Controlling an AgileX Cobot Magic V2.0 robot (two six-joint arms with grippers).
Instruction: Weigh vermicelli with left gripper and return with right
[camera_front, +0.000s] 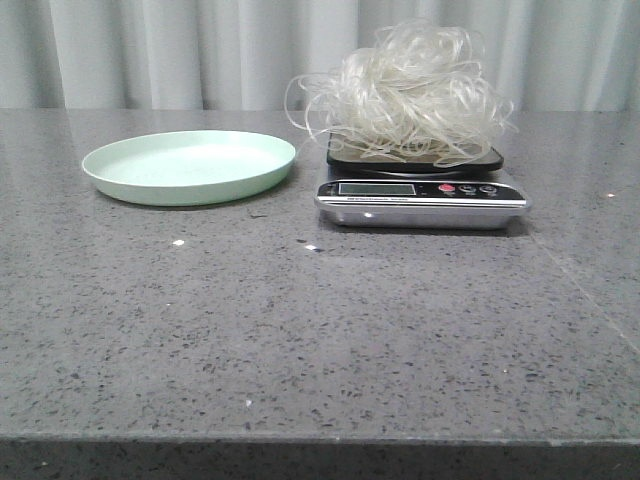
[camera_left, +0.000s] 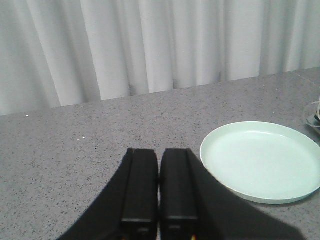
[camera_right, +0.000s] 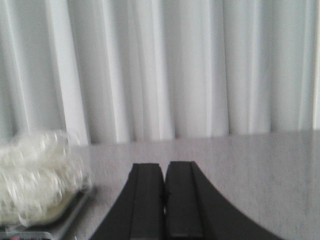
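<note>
Vermicelli (camera_front: 405, 95) heaped on the dark platform of a kitchen scale (camera_front: 422, 195), loose strands spilling over the platform's edges on both sides, nothing gripping it. Left gripper (camera_left: 159, 187) with jaws closed, the two black fingers pressed flat together and empty, poised over bare grey table (camera_left: 75, 165). Pale green plate (camera_left: 260, 161) just beside those jaws and a little ahead, on their right, apart from the fingers and with nothing on it. Right gripper (camera_right: 165, 200) likewise closed on nothing, fingers side by side with only a thin seam between. Noodle mound and scale off to the left of the right jaws and slightly ahead, clear of the fingertips, blurred in that wrist view. Seen from the front: plate and scale side by side, close but not touching, plate on the left; neither arm visible there. White curtain (camera_front: 150, 50) hung behind the table's far edge.
</note>
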